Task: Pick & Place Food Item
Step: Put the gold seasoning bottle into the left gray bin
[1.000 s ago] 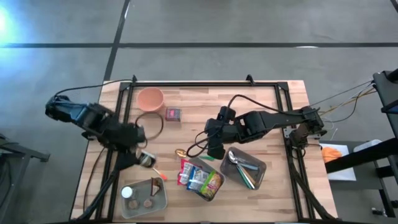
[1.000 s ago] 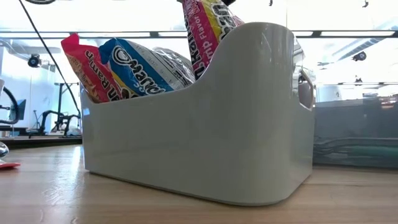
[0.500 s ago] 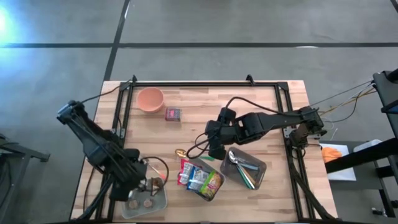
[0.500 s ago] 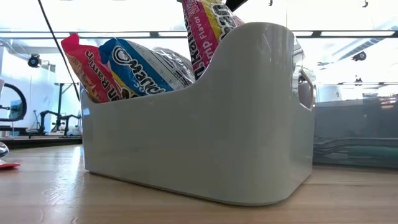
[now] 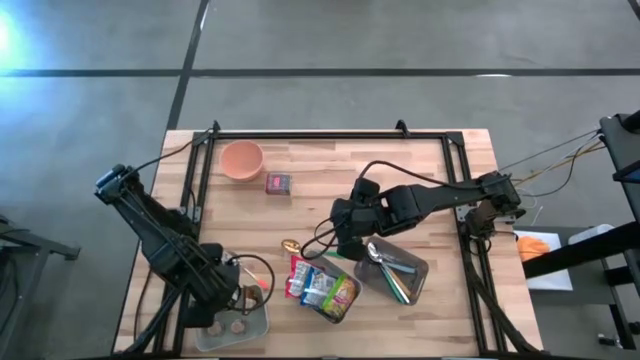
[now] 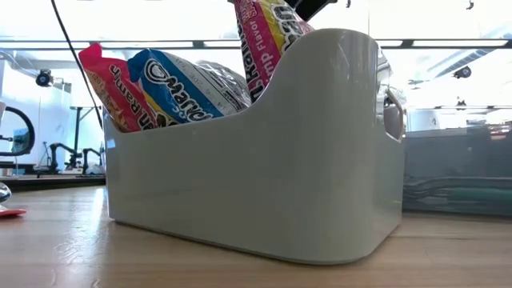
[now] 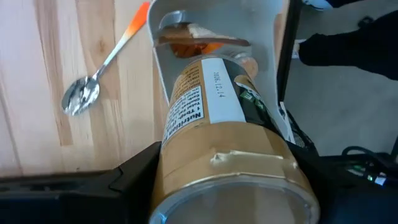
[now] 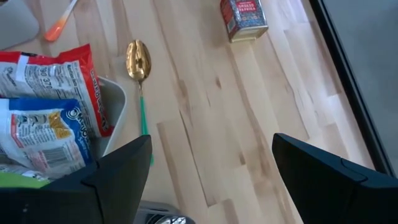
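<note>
Jaws of the left gripper [image 7: 224, 186] are closed around a brown-labelled can [image 7: 221, 118], held wide by its girth, the can lying lengthwise between the dark fingers. In the high view this gripper [image 5: 228, 297] sits at about seven o'clock on the wooden surface [image 5: 420, 190], over the far edge of a grey tray [image 5: 258, 322] that holds two small round items. The left arm runs from its base off the surface's nine o'clock edge down and inward, elbow bent, wrist pitched low. Just beside the tray lies an orange-handled spoon [image 7: 102, 68].

Toward the middle, a white bin [image 6: 264, 192] holds ramen packets [image 5: 322, 288] standing on end. The right gripper [image 5: 347, 240] hovers just past that bin, its jaws spread wide with nothing between them; the right arm reaches in from three o'clock, stretched nearly flat across the surface. Under it lies a gold spoon [image 8: 138, 59] with a green handle. A second bin [image 5: 395, 268] of utensils sits at about four o'clock.

Farther off, a small red tin [image 8: 244, 17] and an orange bowl [image 5: 241, 158] stand near eleven o'clock.
</note>
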`<act>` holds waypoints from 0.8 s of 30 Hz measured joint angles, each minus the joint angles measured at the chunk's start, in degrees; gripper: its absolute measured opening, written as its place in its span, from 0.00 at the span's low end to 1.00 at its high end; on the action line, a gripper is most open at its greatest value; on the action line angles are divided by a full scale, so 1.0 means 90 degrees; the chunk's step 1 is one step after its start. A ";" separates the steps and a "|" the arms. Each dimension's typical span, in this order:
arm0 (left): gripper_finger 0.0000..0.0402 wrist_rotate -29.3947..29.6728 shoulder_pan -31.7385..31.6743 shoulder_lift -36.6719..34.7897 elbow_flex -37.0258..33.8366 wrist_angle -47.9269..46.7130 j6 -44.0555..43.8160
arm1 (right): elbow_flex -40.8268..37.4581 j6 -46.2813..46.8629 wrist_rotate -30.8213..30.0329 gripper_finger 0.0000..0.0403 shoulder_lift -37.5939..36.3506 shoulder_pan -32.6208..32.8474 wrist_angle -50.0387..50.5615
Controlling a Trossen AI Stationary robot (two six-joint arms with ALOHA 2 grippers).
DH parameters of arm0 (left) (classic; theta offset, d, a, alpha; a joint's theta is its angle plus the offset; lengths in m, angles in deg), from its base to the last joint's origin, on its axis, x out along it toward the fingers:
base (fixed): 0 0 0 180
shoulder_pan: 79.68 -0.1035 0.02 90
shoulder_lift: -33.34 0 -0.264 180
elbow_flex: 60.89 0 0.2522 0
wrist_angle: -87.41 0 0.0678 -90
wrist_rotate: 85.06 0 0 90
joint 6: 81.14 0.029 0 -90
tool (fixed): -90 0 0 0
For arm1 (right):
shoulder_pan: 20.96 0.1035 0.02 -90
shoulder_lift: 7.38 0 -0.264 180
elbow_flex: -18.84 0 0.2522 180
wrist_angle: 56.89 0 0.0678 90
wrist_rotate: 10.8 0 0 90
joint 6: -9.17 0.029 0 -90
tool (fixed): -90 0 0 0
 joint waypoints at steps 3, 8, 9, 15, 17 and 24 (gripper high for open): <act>0.67 -0.0033 0.0038 0.0000 -0.0212 0.0045 -0.0298 | 0.0026 -0.0010 -0.0010 0.82 0.0000 0.0000 -0.0014; 0.67 -0.0249 0.0146 0.0005 -0.0712 0.0621 -0.0608 | 0.0024 -0.0080 -0.0012 0.82 0.0000 0.0000 -0.0015; 0.67 -0.0271 0.0152 0.0005 -0.0790 0.0701 -0.0649 | 0.0024 -0.0083 -0.0012 0.82 0.0000 0.0000 -0.0015; 0.67 -0.0138 0.0185 0.0002 -0.1216 0.0837 -0.0965 | 0.0024 -0.0170 -0.0012 0.82 0.0000 0.0000 -0.0015; 0.67 -0.0158 0.0185 0.0002 -0.1396 0.1004 -0.1122 | 0.0024 -0.0172 -0.0012 0.82 0.0000 0.0000 -0.0017; 0.67 -0.0163 0.0182 0.0005 -0.1964 0.1963 -0.1589 | 0.0024 -0.0192 -0.0012 0.82 0.0000 0.0000 -0.0027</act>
